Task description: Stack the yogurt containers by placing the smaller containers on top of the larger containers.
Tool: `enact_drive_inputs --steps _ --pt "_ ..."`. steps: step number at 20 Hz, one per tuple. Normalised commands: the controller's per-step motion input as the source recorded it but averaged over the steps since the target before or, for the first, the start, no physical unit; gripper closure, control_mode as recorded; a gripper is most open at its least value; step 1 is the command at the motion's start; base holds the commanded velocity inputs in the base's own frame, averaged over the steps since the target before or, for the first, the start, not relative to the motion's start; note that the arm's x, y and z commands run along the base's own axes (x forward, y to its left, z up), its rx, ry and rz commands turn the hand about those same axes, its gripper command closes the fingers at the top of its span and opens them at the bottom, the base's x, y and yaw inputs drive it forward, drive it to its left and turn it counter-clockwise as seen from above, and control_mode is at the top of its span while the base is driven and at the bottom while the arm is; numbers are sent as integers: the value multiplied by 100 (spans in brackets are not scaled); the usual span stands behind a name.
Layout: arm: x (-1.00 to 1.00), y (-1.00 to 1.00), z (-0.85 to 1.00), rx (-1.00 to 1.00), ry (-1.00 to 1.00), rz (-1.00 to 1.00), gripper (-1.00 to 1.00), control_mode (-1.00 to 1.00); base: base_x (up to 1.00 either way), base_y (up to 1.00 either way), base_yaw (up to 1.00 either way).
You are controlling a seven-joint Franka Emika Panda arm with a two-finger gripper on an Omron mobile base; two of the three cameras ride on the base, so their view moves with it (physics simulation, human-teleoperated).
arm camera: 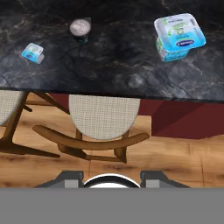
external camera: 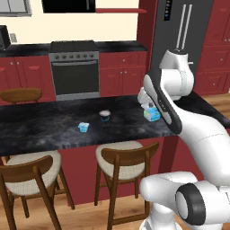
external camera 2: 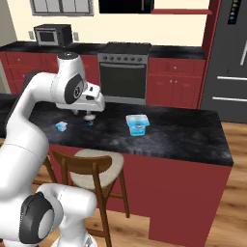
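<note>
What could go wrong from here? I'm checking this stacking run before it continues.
1. The boxy pack stands well back from the counter's front edge, but a push while loading it could shift it.
2. The dark round cup and the light-blue tub sit apart from the pack, so each needs a carry across the counter.
3. Both cups are small, so an off-centre grasp could knock them over.
</note>
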Motion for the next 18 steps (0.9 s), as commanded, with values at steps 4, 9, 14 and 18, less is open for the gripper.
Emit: enact_drive_inputs --steps 4,9,14,18 --pt "-6 -1 -7 0 0 -1 -100 -100 0 0 0" --pt "0 0 -18 4 0 -5 -100 -100 0 0 0" --pt "0 0 -11 13 2 -5 -100 -100 0 0 0" --pt "0 1 0 16 4 -11 -100 -100 0 0 0"
